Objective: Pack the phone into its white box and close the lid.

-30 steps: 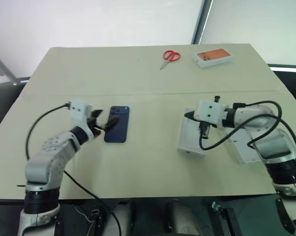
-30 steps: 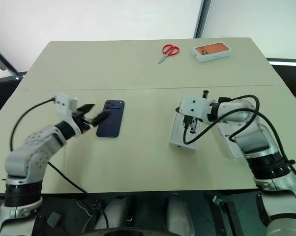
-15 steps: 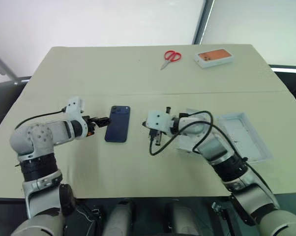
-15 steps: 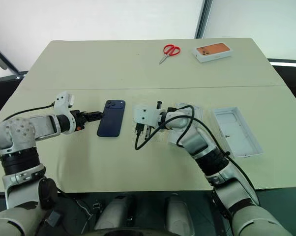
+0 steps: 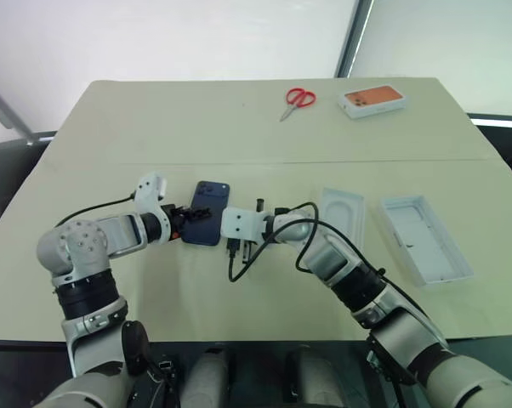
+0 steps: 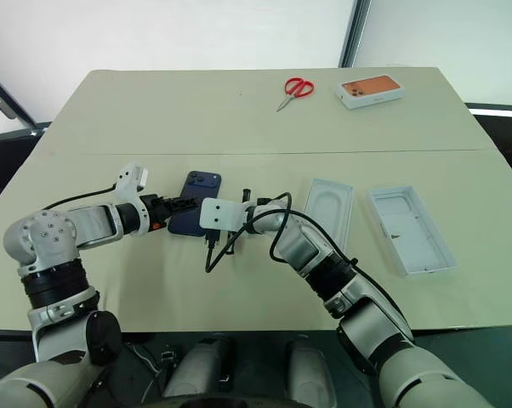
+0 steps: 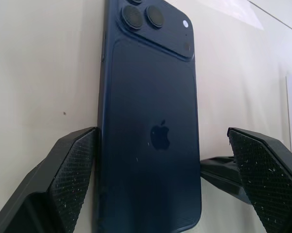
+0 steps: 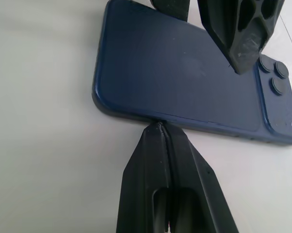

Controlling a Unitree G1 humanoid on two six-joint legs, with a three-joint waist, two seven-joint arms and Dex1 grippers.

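Observation:
The dark navy phone (image 5: 207,223) lies back up on the beige table, left of centre. My left gripper (image 7: 155,194) is open, and its two fingers (image 7: 63,184) straddle the phone's near end without pinching it. My right gripper (image 8: 159,127) is shut, with its tip against the phone's long edge on the opposite side. The white box (image 5: 424,240), a shallow open tray, lies to the right. Between it and the phone lies a white piece with a rounded recess (image 5: 342,214). I cannot tell whether this piece is the lid.
Red scissors (image 5: 297,98) and a white box with an orange phone picture (image 5: 374,99) lie at the table's far edge. The right arm and its black cable (image 5: 239,263) stretch across the table's middle.
My right arm swung left, away from the white pieces, until its shut tip met the phone's edge. My left gripper turned and moved in around the phone's end.

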